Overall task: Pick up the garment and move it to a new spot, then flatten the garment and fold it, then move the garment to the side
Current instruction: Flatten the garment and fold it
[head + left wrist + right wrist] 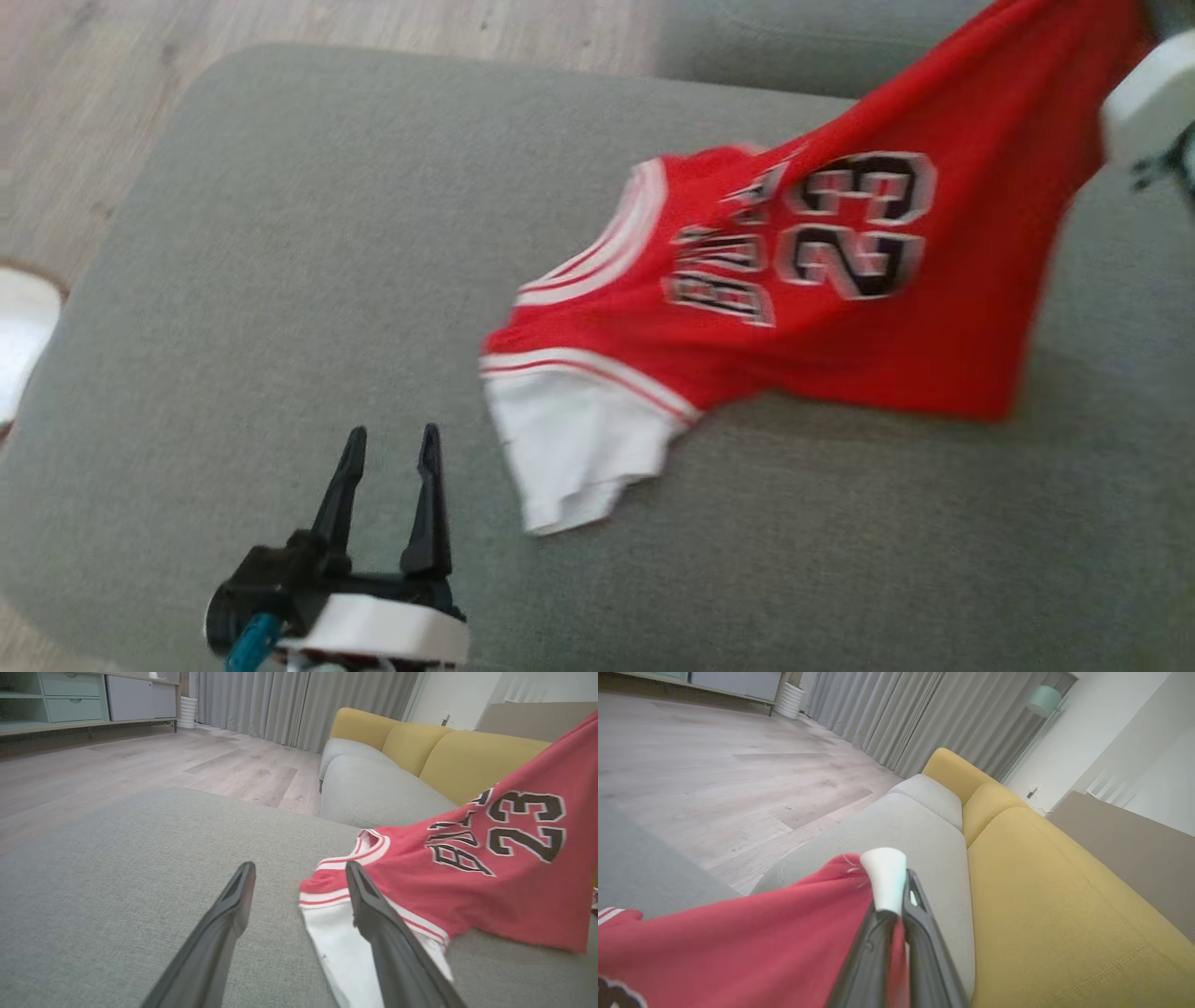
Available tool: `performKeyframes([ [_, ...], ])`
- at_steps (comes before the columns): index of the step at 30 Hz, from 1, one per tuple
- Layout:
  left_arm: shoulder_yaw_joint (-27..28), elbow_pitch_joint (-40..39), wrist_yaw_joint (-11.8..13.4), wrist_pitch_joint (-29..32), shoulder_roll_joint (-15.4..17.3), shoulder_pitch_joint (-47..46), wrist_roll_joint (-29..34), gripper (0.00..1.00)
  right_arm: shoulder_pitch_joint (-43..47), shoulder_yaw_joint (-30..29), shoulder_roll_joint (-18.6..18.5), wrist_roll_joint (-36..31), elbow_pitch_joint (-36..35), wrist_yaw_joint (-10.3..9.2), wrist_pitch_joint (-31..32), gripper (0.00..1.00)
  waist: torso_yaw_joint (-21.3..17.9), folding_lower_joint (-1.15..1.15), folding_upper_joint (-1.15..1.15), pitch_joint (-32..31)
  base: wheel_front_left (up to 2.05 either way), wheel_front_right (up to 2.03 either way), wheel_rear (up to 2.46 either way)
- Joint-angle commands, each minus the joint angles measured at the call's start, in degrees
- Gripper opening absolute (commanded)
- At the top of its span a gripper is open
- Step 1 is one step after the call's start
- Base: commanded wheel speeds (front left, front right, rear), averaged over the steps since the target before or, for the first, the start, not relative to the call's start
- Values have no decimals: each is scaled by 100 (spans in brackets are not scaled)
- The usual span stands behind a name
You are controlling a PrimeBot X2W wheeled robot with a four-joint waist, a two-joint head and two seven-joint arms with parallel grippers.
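The right gripper (899, 914), fingers pinched shut on an edge of the red garment (840, 308), holds that edge raised above the grey cushion's (280, 280) far right, apparently to carry it to a new spot; the rest lies on the cushion. The left gripper (392, 434) hovers low over the cushion's near side, fingers wide, pointing forward.

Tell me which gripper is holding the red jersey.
The right gripper: its jaws are shut on an edge of the red jersey, with that end raised. The left gripper hovers with jaws open above the grey cushion, holding nothing.
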Motion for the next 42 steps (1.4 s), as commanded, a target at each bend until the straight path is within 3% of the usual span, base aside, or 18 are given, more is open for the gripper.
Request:
performKeyframes([
  [1,188,-141,-19,-66,20,-283,55,100,-225,1,-80,-60,-98,-4,-8,0,182,0,0,163,0,0,0],
  [8,132,-35,-104,-68,-96,-446,122,100,-876,-301,19,-622,1078,-4,-286,0,535,0,0,542,0,0,0],
  [9,138,-27,-114,-68,-111,-468,129,100,-942,-382,105,-721,1204,-4,-433,31,556,0,0,588,0,0,0],
  [10,143,-17,-123,-68,-124,-487,137,100,-972,-420,214,-804,1340,-4,-568,100,569,0,0,625,0,0,0],
  [15,191,45,-146,-70,-152,-514,182,100,-1095,-494,794,-1075,2035,-4,-1202,100,434,0,0,687,0,0,0],
  [20,232,79,-166,-70,-151,-493,207,100,-1017,-515,1005,-956,2401,-4,-1612,100,156,0,0,550,0,0,0],
  [26,273,71,-132,-70,-96,-360,209,100,-358,-959,1242,-405,2472,-4,-1924,100,-201,0,0,239,0,0,0],
  [35,289,-117,-35,23,74,-142,199,100,1158,-1488,1582,220,2220,-4,-1595,100,-507,0,0,47,0,0,0],
  [42,262,-210,-15,83,117,-165,214,100,1458,-1654,1759,467,2189,-4,-1178,100,-489,0,0,174,0,0,0],
])
